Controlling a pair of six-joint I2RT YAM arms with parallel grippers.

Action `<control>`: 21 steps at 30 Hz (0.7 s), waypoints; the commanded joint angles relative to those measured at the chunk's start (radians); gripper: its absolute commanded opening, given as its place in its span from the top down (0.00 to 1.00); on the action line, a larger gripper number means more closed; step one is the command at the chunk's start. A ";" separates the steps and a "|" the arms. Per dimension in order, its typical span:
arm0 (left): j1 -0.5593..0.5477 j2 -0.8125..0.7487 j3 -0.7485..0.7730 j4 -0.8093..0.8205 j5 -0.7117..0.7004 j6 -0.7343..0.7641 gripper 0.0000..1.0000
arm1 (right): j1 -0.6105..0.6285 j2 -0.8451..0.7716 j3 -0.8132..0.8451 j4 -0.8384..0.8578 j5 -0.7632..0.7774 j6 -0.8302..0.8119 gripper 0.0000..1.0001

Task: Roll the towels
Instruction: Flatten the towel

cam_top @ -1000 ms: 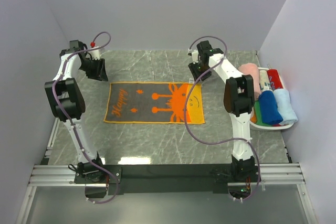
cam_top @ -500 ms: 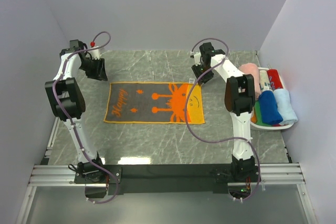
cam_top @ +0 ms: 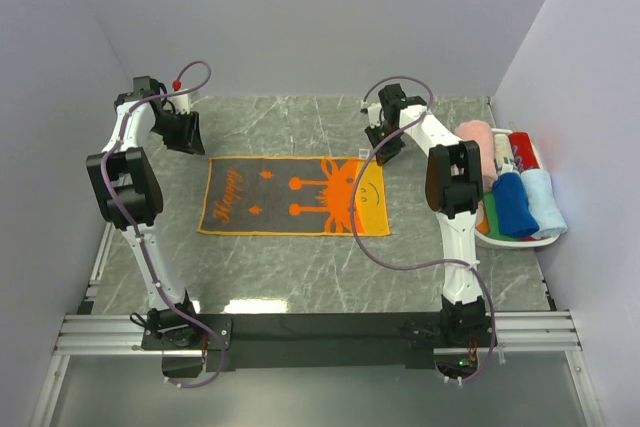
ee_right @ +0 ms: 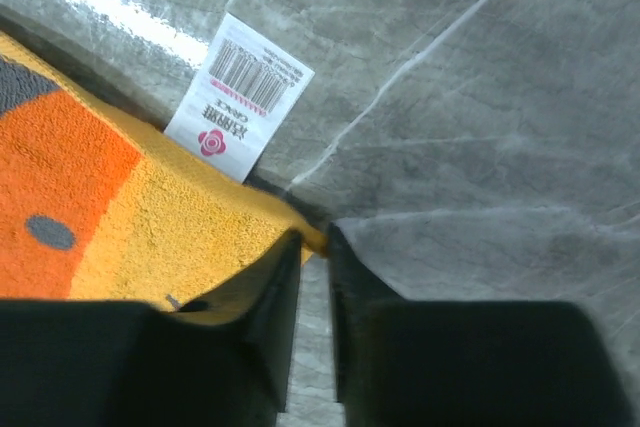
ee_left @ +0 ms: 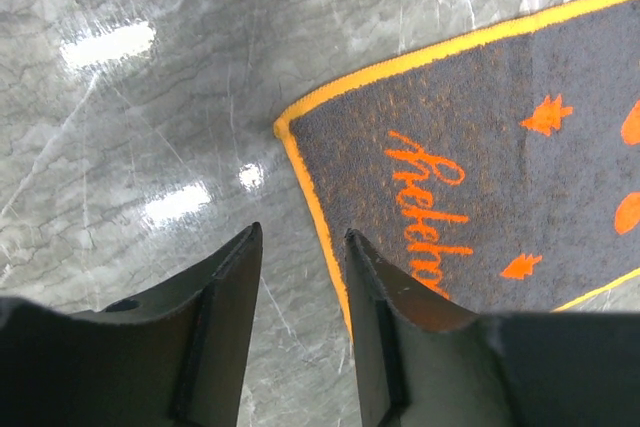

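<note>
The grey-and-orange "Happy" towel [cam_top: 295, 195] lies flat and unrolled in the middle of the table. My left gripper [cam_top: 186, 133] hovers at its far left corner. In the left wrist view it [ee_left: 300, 237] is open and empty, its jaws either side of the towel's orange left border [ee_left: 318, 217]. My right gripper [cam_top: 386, 143] is at the far right corner. In the right wrist view it [ee_right: 312, 232] is closed narrowly on the yellow corner of the towel [ee_right: 150, 217], which looks slightly raised. A white barcode label [ee_right: 240, 97] hangs from that edge.
A white oval basket [cam_top: 520, 240] stands at the right edge of the table. It holds rolled towels: pink [cam_top: 475, 137], red [cam_top: 520, 145], blue [cam_top: 513, 205], pale blue [cam_top: 543, 199] and green [cam_top: 492, 215]. Walls enclose the table on three sides.
My right gripper has shifted slightly right and down onto the towel's far right corner. The left arm and the towel have not visibly moved.
</note>
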 commanded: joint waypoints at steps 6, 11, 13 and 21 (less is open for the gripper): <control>0.011 0.023 0.050 0.070 0.000 -0.033 0.59 | -0.006 -0.029 0.022 -0.015 -0.010 -0.017 1.00; 0.018 0.049 0.083 0.113 0.022 -0.032 0.60 | -0.006 -0.055 0.027 -0.018 0.000 -0.025 1.00; 0.017 0.070 0.097 0.118 0.023 -0.027 0.59 | -0.007 -0.049 0.046 -0.033 0.003 -0.028 1.00; -0.002 0.150 0.151 0.055 0.014 0.014 0.58 | -0.007 -0.035 0.070 -0.044 0.003 -0.019 1.00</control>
